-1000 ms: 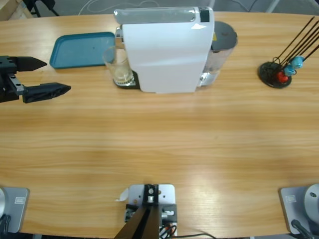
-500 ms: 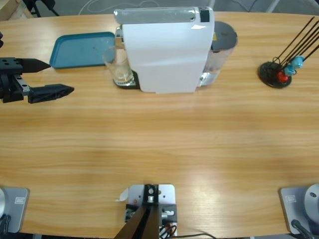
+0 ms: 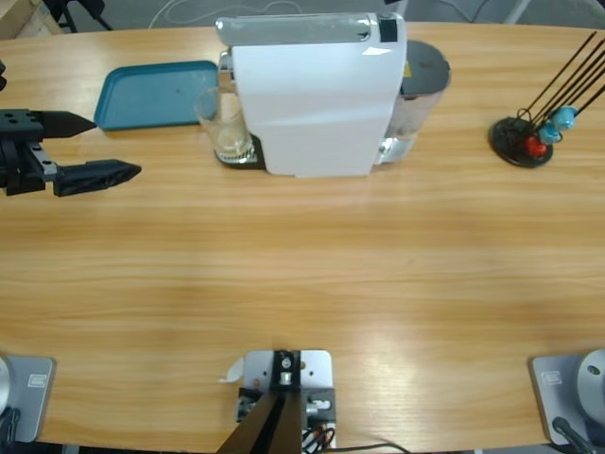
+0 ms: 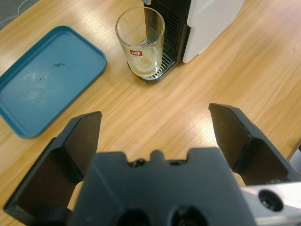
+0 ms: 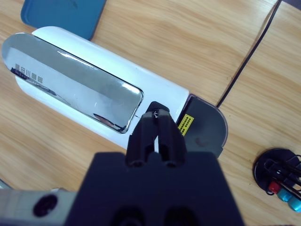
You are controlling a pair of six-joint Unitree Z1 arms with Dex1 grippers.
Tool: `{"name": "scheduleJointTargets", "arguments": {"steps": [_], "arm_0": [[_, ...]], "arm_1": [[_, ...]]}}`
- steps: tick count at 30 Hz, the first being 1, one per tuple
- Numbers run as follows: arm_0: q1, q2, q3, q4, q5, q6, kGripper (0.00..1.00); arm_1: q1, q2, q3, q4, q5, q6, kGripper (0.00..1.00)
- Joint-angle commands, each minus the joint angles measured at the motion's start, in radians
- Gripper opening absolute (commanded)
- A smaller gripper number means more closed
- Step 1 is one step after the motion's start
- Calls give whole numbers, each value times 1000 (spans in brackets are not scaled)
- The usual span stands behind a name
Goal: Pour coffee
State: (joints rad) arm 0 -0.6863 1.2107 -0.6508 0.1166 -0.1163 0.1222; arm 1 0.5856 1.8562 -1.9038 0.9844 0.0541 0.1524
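A clear glass [image 3: 227, 126] stands on the drip tray under the spout of the white coffee machine [image 3: 317, 104]. A shallow layer of pale golden coffee [image 4: 143, 67] lies in the bottom of the glass [image 4: 141, 40]. My left gripper [image 3: 115, 147] hovers at the table's left edge, open and holding nothing, pointing toward the glass from a distance. In its wrist view the left gripper [image 4: 155, 117] frames bare wood short of the glass. My right gripper [image 5: 156, 113] is shut, with nothing held, above the machine's [image 5: 70, 89] top near its black button. Only its tip shows in the high view, at the top edge.
A teal tray [image 3: 151, 95] lies behind and left of the glass. The machine's grey water tank [image 3: 421, 76] sits at its right. A black capsule stand [image 3: 522, 142] with red and blue capsules and thin rods is at far right.
My left gripper has shifted a little to the right, toward the glass, then held still. My right gripper moved too, its tip coming into the high view at the top edge.
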Motion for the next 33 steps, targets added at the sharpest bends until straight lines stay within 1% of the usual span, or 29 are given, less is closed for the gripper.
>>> {"name": "scheduleJointTargets", "arguments": {"steps": [1,25,29,33], "arm_0": [[7,38,42,-17,14,-3,1000],[8,47,45,-25,14,-1,1000],[8,49,46,-25,14,-1,1000],[8,49,50,-26,14,-3,1000]], "arm_1": [[14,43,41,15,20,-13,0],[14,69,45,-1,23,-24,0],[14,72,63,0,27,-24,0],[16,76,123,3,17,-24,0]]}}
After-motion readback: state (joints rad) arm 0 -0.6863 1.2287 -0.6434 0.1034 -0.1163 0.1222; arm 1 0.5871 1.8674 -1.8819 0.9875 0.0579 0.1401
